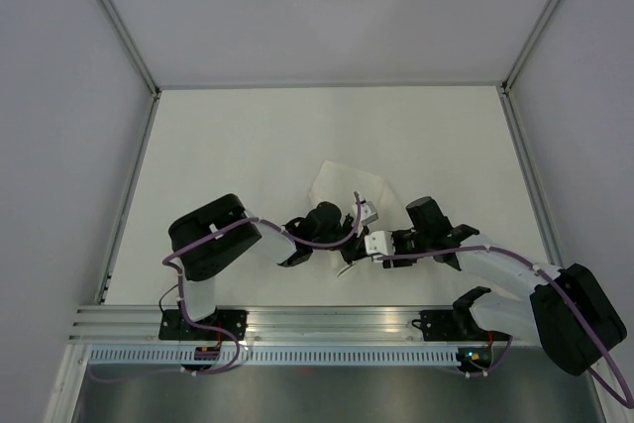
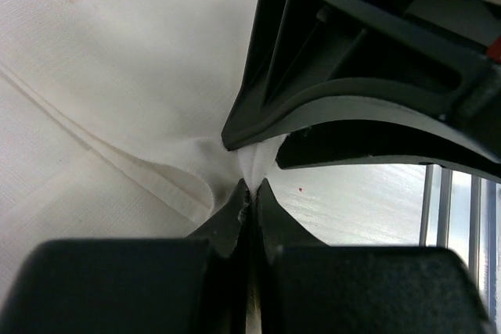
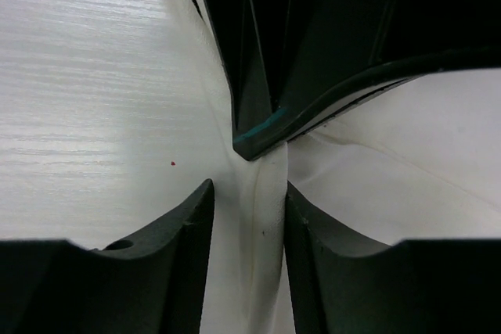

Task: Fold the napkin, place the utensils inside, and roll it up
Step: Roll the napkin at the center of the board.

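The white napkin lies crumpled in the middle of the table, and both grippers meet at its near edge. My left gripper is shut on a pinched bit of the napkin, with its tips pressed together on the cloth. My right gripper faces it from the other side and is open. A raised fold of napkin stands between its fingers, close against the right one, with a gap on the left. The left gripper's fingers hang just beyond that fold. The utensils are out of view.
Bare white table lies to the left of the fold. Metal rails run along the near table edge, close behind the grippers. White walls and grey frame posts enclose the table.
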`<state>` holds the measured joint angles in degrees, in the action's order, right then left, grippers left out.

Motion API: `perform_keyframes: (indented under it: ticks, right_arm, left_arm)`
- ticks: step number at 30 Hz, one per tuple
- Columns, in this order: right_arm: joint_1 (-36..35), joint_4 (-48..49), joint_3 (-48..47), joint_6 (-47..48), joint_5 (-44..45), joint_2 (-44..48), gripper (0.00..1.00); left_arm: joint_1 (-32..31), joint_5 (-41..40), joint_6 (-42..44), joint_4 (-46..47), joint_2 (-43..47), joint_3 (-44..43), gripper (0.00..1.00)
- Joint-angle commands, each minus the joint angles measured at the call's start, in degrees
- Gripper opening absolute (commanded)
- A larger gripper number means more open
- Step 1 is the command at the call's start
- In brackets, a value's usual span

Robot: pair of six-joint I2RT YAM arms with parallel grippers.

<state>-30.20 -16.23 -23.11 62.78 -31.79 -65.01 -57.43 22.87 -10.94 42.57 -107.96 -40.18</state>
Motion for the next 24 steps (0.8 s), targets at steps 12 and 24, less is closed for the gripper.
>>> perform_keyframes:
  ticks: [12, 24]
  right_arm:
    - [-0.5, 2.8, 2.6, 1.0, 1.8, -0.4, 0.1]
    - [-0.5, -7.3, -1.2, 3.7, -1.2, -4.7, 0.0]
  left_arm:
    - [1.8, 3.4, -2.2, -12.5, -3.4, 3.8, 0.02]
    - [6.0, 1.6, -7.5, -4.9, 7.7, 10.0, 0.45]
